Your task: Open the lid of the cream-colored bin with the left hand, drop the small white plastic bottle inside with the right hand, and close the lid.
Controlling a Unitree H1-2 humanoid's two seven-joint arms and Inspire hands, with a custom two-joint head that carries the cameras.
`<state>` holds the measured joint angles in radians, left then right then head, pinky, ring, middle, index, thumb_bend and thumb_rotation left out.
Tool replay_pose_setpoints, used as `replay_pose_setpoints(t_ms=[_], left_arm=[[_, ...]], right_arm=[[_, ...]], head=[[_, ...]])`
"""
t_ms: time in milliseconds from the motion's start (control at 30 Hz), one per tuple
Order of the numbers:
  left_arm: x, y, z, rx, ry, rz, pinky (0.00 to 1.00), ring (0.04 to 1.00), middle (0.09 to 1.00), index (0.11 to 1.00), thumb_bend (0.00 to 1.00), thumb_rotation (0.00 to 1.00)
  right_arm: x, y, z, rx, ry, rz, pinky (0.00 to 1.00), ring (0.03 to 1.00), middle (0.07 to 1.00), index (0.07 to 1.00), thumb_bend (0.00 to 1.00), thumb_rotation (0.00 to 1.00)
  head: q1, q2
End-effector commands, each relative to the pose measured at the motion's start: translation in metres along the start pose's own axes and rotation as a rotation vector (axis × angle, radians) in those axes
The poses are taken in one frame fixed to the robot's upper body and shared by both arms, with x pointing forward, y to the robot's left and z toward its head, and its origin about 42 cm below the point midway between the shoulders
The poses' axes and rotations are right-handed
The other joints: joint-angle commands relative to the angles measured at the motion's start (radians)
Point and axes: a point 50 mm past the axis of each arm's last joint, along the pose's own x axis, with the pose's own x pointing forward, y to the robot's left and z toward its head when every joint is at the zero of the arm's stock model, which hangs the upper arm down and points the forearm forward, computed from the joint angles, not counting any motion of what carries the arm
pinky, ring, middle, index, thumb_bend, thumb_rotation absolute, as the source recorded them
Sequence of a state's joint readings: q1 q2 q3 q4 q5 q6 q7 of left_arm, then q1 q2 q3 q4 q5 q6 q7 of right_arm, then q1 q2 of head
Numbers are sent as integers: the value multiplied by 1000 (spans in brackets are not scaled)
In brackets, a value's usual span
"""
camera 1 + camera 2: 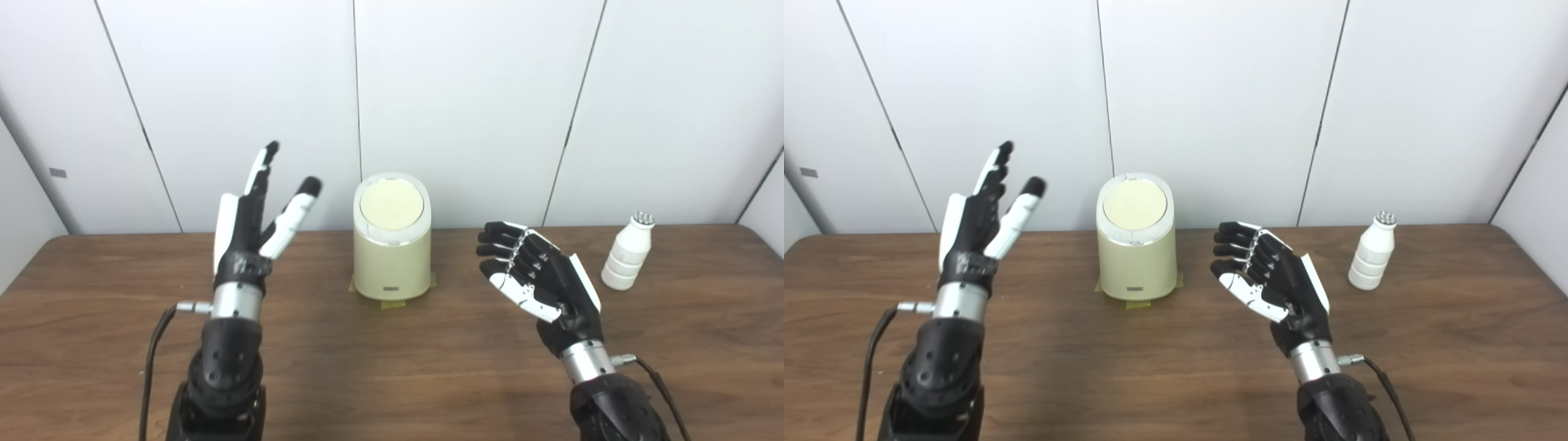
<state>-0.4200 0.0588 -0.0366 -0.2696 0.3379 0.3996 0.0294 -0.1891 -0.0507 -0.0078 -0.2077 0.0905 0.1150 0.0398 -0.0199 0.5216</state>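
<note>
Left eye view: bottle [627,252] upright near the counter's [392,367] far right edge; lidded bin [392,245] upright mid-back; left hand empty, fingers spread; right hand empty, part shut.

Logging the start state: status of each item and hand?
bin: upright, taped to table
lid: closed
bottle: upright, right of bin, untouched
left hand: open, raised, empty
right hand: part shut, empty, between bin and bottle

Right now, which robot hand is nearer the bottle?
The right robot hand: it hovers part shut between the bin and the bottle. The left robot hand is raised to the left of the bin.
</note>
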Motion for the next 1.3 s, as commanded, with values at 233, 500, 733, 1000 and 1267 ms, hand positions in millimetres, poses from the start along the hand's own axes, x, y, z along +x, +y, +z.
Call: replay_pose_setpoints(t_ms=[233,500,733,1000,1267], left_arm=[[52,-13,27,212,8,40,1000,1000,1000,1000,846,786],[82,-24,37,344,22,36,1000,1000,1000,1000,856,749],[92,-34,39,398,41,23,1000,1000,1000,1000,851,734],[98,-51,42,462,39,11,1000,1000,1000,1000,885,678],[98,-63,34,492,61,4,1000,1000,1000,1000,923,581]], right_arm=[[7,4,17,3,-77,14,587,665,682,670,284,167],[8,5,16,13,-63,7,572,661,680,669,274,157],[8,5,15,18,-64,4,569,664,682,671,273,143],[7,4,15,25,-59,10,608,672,688,679,286,173],[7,4,15,25,-53,10,606,669,685,677,287,191]], head=[[3,5],[6,-4],[4,-4],[6,-5],[7,1]])
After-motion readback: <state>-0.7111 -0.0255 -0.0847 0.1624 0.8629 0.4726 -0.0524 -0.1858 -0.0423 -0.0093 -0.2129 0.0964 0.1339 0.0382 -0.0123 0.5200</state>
